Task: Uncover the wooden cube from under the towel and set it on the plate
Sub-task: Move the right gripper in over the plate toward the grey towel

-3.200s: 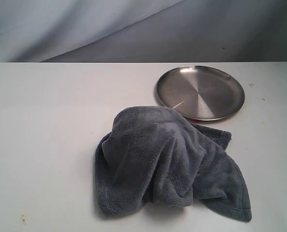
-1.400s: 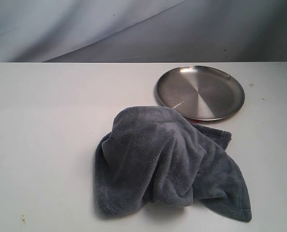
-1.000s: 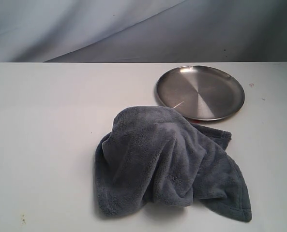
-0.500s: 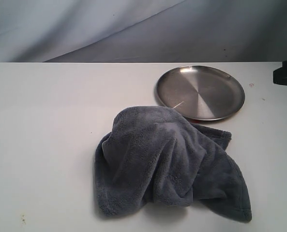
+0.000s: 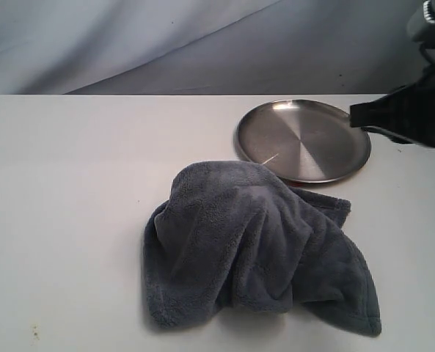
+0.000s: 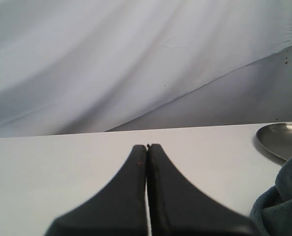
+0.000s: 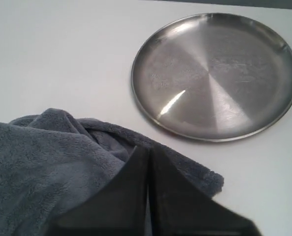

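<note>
The towel [image 5: 254, 246] lies bunched in a raised heap on the white table [image 5: 70, 183], in the near centre of the exterior view. Its long axis runs diagonally, from a rounded peak at the far left down to a hemmed corner at the near right, and that corner points toward the near right edge of the table. The wooden cube cannot be seen in any view; the folds of the heap hide whatever lies beneath.

The plate [image 5: 303, 139] sits flat, behind and to the right of the towel. Its near-left rim is just beside the far edge of the towel. The right wrist view shows a narrow strip of table between them.

The right gripper [image 5: 353, 115] enters from the right side of the exterior view, with its tip over the right rim of the plate. Its jaws are pressed together and hold nothing. The left gripper [image 6: 146, 146] is likewise closed and empty, high over bare table to the left of the towel. A grey backdrop cloth [image 5: 129, 44] hangs behind the table.
</note>
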Controlling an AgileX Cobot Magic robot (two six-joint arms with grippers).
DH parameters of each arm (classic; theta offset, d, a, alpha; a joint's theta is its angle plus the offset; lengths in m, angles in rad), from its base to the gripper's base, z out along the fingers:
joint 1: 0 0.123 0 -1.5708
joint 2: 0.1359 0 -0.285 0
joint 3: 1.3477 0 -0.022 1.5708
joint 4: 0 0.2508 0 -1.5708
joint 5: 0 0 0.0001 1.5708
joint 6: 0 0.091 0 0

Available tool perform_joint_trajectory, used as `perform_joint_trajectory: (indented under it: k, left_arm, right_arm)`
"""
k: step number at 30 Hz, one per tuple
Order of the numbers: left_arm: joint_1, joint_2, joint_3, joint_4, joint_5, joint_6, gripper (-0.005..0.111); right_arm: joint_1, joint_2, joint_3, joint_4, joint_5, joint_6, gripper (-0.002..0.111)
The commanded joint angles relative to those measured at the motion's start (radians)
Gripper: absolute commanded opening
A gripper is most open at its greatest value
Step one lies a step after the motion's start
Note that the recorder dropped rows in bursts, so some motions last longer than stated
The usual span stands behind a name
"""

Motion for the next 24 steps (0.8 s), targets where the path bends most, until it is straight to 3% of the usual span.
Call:
perform_joint_trajectory:
  k: [1,6,18,24]
  left_arm:
    - [0.002,-0.004,0.004,-0.002,-0.011,-0.002,0.000]
    - [0.002,-0.004,0.004,-0.002,-0.011,-0.002,0.000]
    - [0.002,-0.004,0.004,-0.002,-0.011,-0.002,0.000]
    - [0.002,-0.004,0.004,-0.002,-0.011,-0.002,0.000]
  right_arm:
    - [0.145,0.076,-0.006,-0.216,-0.117,0.280,0.000]
    - [0.224,0.180,-0.088,-0.219,-0.108,0.318,0.000]
    - [0.228,0.416,-0.485,-0.234,0.251,0.326,0.000]
    - [0.260,0.539,-0.640,-0.239,0.326,0.326,0.000]
